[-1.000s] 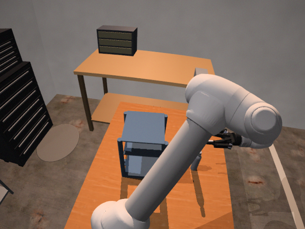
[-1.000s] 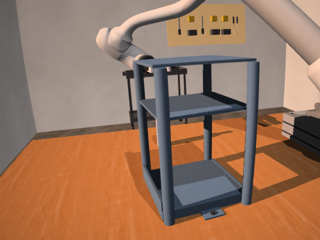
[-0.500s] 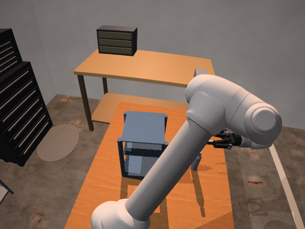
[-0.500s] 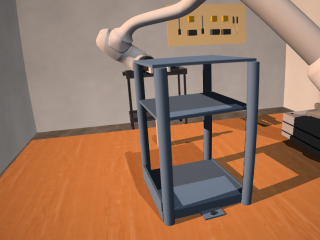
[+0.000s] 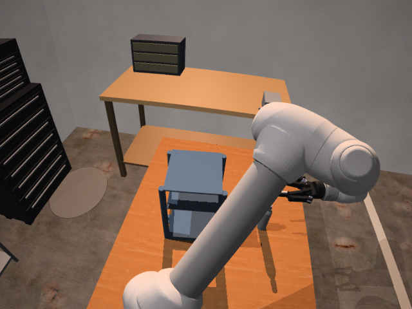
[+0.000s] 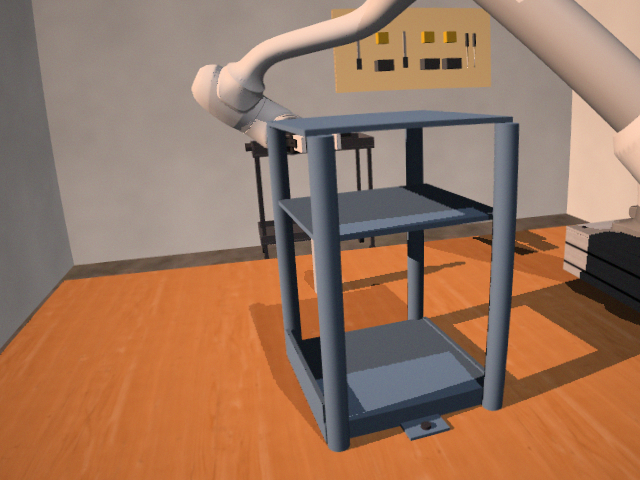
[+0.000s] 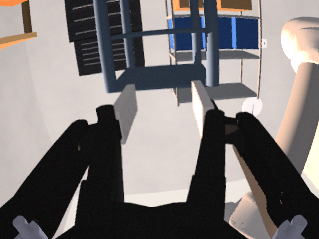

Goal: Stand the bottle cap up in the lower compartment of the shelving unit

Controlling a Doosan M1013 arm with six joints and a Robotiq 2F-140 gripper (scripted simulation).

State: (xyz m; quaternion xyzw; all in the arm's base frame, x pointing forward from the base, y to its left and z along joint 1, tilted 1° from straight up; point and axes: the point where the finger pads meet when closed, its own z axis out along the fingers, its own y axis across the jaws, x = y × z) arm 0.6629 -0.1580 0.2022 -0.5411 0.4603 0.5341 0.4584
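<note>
The bottle (image 5: pixel 265 217), pale grey with a cap, stands upright on the orange table (image 5: pixel 140 232) (image 6: pixel 129 335), to the right of the blue shelving unit (image 5: pixel 194 172) (image 6: pixel 328 310) (image 7: pixel 162 76). My arm hides part of it. My gripper (image 5: pixel 286 190) (image 7: pixel 163 95) is partly open and empty. It lies level, its fingers pointing towards the unit, and hangs above and slightly right of the bottle's cap. In the exterior view it is mostly hidden behind the unit's top shelf. The lower compartment floor (image 6: pixel 403 361) holds nothing.
My white arm (image 5: pixel 232 215) crosses in front of the unit's right side in the top view. A workbench with a small drawer cabinet (image 5: pixel 158 55) stands behind the table. A black tool chest (image 5: pixel 23 149) is at the left. A grey block (image 6: pixel 599 253) sits on the workbench's right end.
</note>
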